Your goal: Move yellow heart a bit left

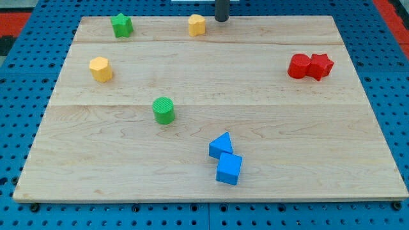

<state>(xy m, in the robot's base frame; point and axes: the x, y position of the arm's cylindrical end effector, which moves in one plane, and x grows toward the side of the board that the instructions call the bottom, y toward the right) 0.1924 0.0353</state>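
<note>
Wooden desk (211, 76) carries the yellow heart (197, 25) near its top edge; my tip (221, 20) sits just right of it, no fingers fitted. You should push leftward gently, stopping short of the green star (121, 25).

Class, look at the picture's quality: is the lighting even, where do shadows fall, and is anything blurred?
Camera view: even, soft light on the board; faint shadows under the blue cube and green cylinder; all blocks are sharp; my tip by the yellow heart looks slightly soft.

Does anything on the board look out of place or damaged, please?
Nothing stands out: all eight blocks sit upright on the wooden board, undamaged. My tip rests just right of the yellow heart at the view's top.
</note>
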